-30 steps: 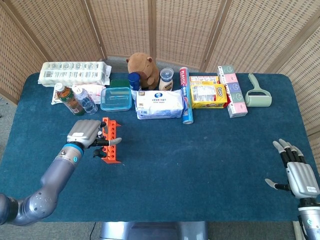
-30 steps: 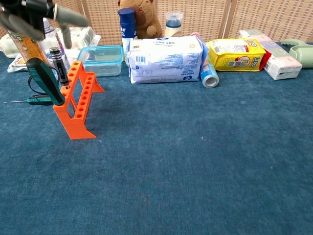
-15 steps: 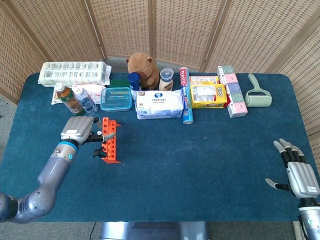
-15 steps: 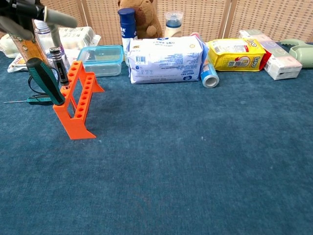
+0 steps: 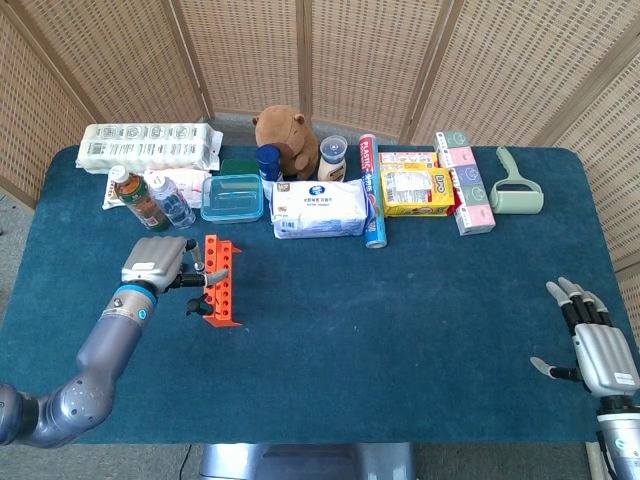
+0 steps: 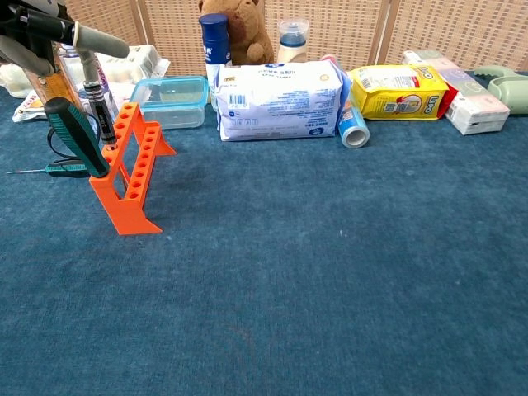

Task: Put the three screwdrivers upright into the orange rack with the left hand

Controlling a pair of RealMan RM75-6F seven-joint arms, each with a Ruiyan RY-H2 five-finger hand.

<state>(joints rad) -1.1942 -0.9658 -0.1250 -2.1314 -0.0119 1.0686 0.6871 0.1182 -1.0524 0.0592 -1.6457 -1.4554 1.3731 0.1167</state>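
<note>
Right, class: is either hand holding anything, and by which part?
The right hand holds nothing. The left hand is at the top of the black screwdriver in the orange rack; a grip cannot be told.

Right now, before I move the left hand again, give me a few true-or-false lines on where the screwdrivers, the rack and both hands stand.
1. A green-handled screwdriver stands in the orange rack. True.
2. All three screwdrivers are in the rack. False: one small screwdriver lies flat on the table left of the rack.
3. The left hand is beside the rack. True.
4. The right hand holds a screwdriver. False: it holds nothing, its fingers spread, at the table's far right.
5. The rack has tipped onto its side. False: it stands on its feet.
</note>
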